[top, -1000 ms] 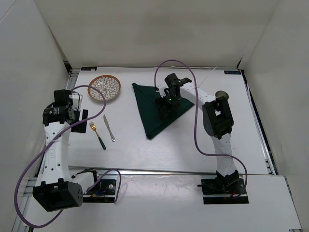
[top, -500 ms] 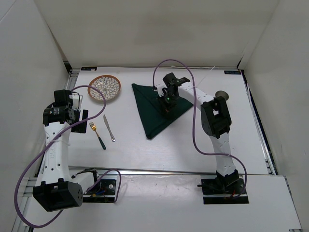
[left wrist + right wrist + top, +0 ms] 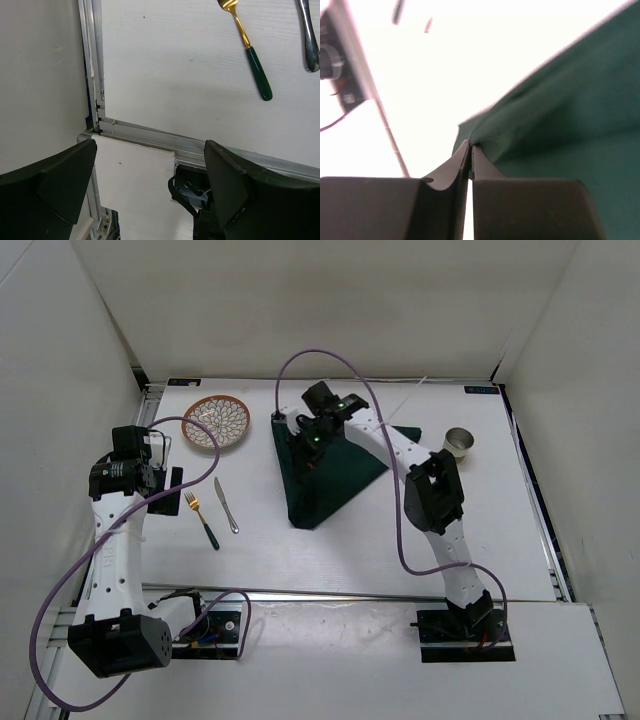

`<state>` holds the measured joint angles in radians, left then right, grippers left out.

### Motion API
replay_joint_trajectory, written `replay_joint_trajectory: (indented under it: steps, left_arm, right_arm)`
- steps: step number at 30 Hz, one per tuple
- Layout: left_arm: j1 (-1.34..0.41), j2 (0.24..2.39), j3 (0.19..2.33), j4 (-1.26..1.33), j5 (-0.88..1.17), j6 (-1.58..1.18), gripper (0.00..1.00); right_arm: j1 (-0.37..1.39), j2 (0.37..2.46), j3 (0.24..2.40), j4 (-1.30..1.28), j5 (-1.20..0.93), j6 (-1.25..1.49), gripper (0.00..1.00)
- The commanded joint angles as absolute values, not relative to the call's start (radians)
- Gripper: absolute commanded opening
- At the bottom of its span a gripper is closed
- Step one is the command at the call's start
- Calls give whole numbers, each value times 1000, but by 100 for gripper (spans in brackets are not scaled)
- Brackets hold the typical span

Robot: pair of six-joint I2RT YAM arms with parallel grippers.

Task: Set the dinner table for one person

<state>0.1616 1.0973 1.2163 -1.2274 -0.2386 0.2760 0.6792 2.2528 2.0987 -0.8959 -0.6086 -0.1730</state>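
**Top view**
- Table (image 3: 500, 530): large white top that carries every item listed and lies under the cloth on all sides.
- Cloth (image 3: 335, 475): dark green, near the far middle of the table, rumpled along its left side, with a point towards the near edge.
- Right hand (image 3: 306, 455): over the left part of the cloth, with its arm reaching across the cloth from the right. The jaw state is not readable from here.
- Plate (image 3: 216, 423): round, patterned, brown rim, left of the cloth and apart from it.
- Knife (image 3: 226, 505): silver, left of the cloth and nearer it than the fork.
- Fork (image 3: 201, 519): gold tines, dark green handle, just beyond the knife, further left of the cloth.
- Cup (image 3: 459, 443): small, metal, right of the cloth and apart from it.
- Left hand (image 3: 168, 490): far left of the cloth, past the fork, holding nothing.

**Left wrist view**
- Left hand (image 3: 150, 195): jaws spread wide with nothing between them, above the table's (image 3: 175, 75) metal edge rail.
- Fork (image 3: 250, 50) and knife (image 3: 307, 40): side by side, not touching, at the upper right.

**Right wrist view**
- Right hand (image 3: 470, 150): fingers pressed together, pinching a fold at the edge of the cloth (image 3: 570, 125).
- Table (image 3: 445, 75): washed-out white beyond the cloth.
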Motion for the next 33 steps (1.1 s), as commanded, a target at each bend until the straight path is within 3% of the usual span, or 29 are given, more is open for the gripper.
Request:
replay_joint_trajectory:
  steps: [1, 3, 6, 9, 14, 22, 33]
  left_arm:
    - [160, 1092, 1218, -1244, -222, 270, 100]
    - [160, 1101, 1218, -1244, -242, 270, 100]
    - [160, 1101, 1218, -1244, -242, 279, 100]
    - [160, 1101, 1227, -1253, -242, 279, 100]
    - [160, 1101, 1217, -1253, -242, 270, 100]
    - [160, 1081, 1195, -1253, -233, 270, 100]
    - [160, 1091, 1204, -1272, -224, 279, 100]
  right_arm:
    - [753, 2287, 2167, -929, -779, -196, 6]
    - [798, 2299, 2191, -939, -847, -216, 49]
    - [833, 2270, 2174, -902, -862, -230, 80]
    - [833, 2221, 2119, -833, -738, -206, 95]
    - [780, 2183, 2023, -712, -398, -173, 95]
    - [698, 2333, 2083, -634, -70, -199, 92]
    - [657, 2416, 2082, -571, 26, -209, 89]
